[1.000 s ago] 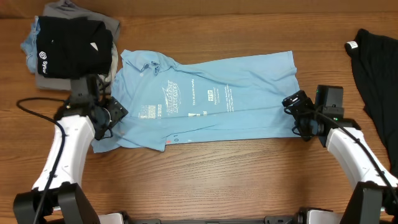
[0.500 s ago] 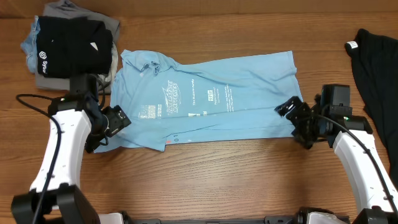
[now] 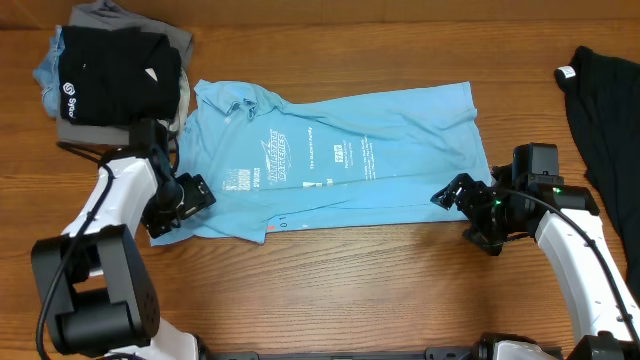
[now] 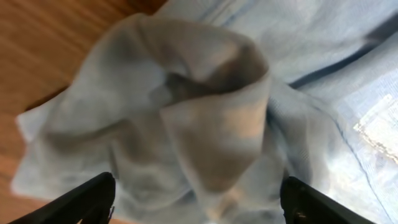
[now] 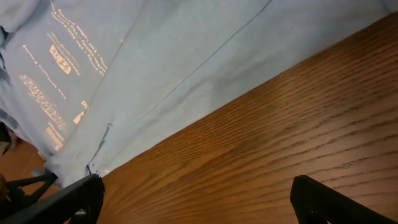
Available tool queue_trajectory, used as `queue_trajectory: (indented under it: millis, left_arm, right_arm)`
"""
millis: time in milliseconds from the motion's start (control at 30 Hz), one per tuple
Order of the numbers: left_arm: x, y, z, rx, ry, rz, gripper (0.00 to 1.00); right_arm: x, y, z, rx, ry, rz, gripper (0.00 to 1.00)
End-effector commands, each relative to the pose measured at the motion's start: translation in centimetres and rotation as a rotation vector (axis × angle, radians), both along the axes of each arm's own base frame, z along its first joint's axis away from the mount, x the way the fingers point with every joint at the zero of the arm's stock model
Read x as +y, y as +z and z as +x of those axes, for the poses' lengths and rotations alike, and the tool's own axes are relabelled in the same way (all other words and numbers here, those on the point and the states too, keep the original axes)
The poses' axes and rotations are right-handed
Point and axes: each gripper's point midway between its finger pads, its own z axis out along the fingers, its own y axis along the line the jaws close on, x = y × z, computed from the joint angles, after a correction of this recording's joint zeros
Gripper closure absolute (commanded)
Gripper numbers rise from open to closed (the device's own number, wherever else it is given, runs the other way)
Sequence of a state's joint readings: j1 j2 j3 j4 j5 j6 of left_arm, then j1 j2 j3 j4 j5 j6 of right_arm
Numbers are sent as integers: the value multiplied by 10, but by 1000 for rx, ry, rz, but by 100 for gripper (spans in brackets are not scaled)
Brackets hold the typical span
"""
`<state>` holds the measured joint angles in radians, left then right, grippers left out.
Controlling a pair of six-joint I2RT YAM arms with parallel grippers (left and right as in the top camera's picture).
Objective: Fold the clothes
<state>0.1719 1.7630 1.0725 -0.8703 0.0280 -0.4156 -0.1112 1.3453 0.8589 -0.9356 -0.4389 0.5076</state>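
The light blue T-shirt [image 3: 340, 160] lies spread flat across the middle of the table, print facing up. Its left sleeve is bunched into a crumpled lump [image 4: 199, 106]. My left gripper [image 3: 187, 196] hangs right over that lump, jaws wide open [image 4: 199, 205] with the cloth between the fingers but not pinched. My right gripper [image 3: 452, 194] is open at the shirt's lower right hem. In the right wrist view its fingers [image 5: 199, 202] straddle bare wood just beside the hem [image 5: 155, 56]. A black garment with a white tag [image 3: 605, 110] lies at the far right.
A pile of folded clothes sits at the back left, with a black piece [image 3: 115, 75] on top of grey and blue ones. The wooden table [image 3: 340, 280] shows bare in front of the shirt. A cable [image 3: 70, 150] trails beside the left arm.
My right gripper has slid left and toward the front along the shirt's lower right hem. My left arm has swung in, bringing its gripper lower over the bunched sleeve.
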Motion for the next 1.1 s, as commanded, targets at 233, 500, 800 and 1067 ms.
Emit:
queue_trajectory:
  millis: [233, 500, 800, 1067]
  left_arm:
    - [-2, -6, 11, -43, -39, -20, 37]
    - [-4, 9, 11, -65, -32, -32, 22]
    - [-62, 73, 7, -216, -268, -83, 14]
    - [-131, 68, -22, -132, -488, 25, 6]
  right_arm:
    - [48, 10, -10, -45, 224, 24, 2]
    - [162, 32, -21, -218, 544, 166, 1]
    - [168, 2, 0, -194, 416, 21, 0]
    - [103, -2, 33, -156, 205, -8, 0]
